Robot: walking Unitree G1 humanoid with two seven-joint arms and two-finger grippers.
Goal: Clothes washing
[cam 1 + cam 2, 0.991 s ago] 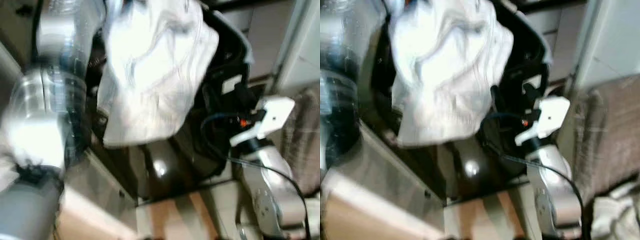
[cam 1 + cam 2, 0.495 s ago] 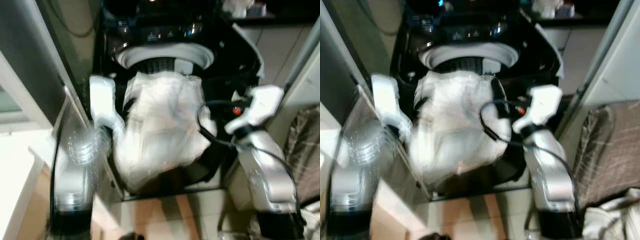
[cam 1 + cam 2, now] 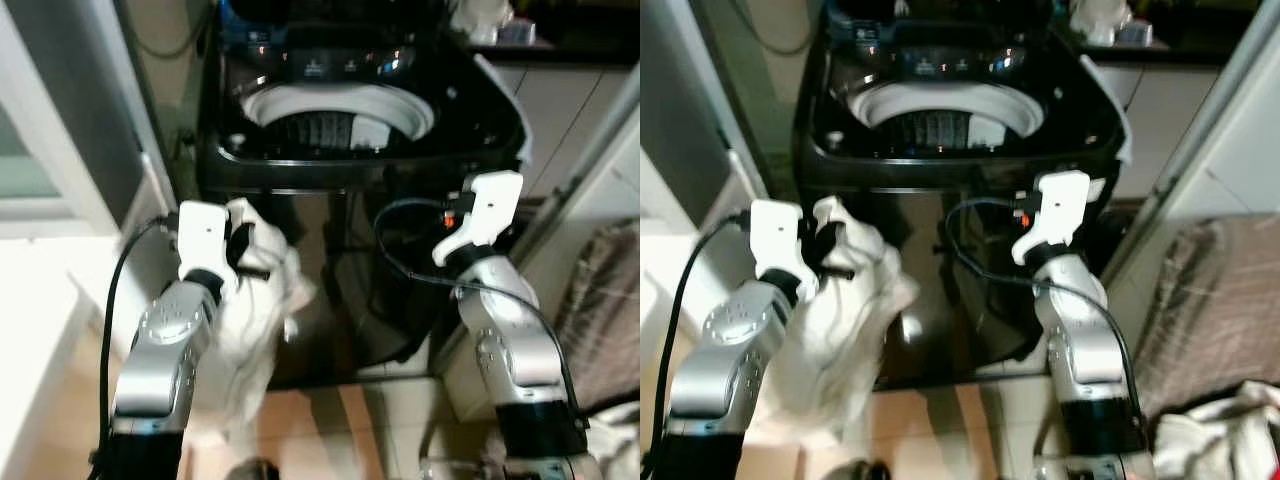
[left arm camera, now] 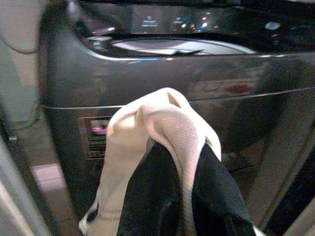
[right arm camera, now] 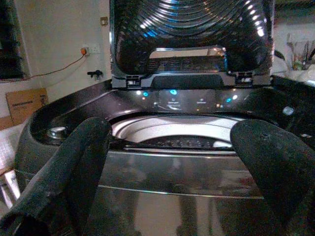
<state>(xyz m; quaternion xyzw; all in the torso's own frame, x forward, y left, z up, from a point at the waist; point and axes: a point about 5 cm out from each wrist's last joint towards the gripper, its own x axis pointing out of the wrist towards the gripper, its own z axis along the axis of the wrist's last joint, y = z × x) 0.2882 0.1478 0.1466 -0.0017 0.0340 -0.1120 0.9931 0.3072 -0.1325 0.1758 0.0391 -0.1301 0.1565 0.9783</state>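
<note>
Hanging low in front of the washing machine, the white garment now sits well below the rim, whereas half a second ago it was bunched high between both arms, just in front of the tub opening, and a second ago it was lifted close to the camera. The left gripper holds the garment: in the left wrist view the cloth is draped over and pinched between the two black fingers, which stand close together. The garment's long axis runs roughly vertical, its gathered top at the gripper and its loose lower part trailing down beside the left forearm toward the floor. It hangs beside the machine's glossy dark front panel; whether it touches the panel cannot be told.

The right gripper is raised at the machine's front right, facing the tub, with its two fingers spread wide and nothing between them.

The machine's lid stands upright and open. The white-rimmed tub is exposed; only ribbed inner wall can be made out inside, and its contents cannot be told. Lit indicators show on the control panel. A crumpled pale cloth lies on the floor at the robot's far right, near a brown checked fabric.
</note>
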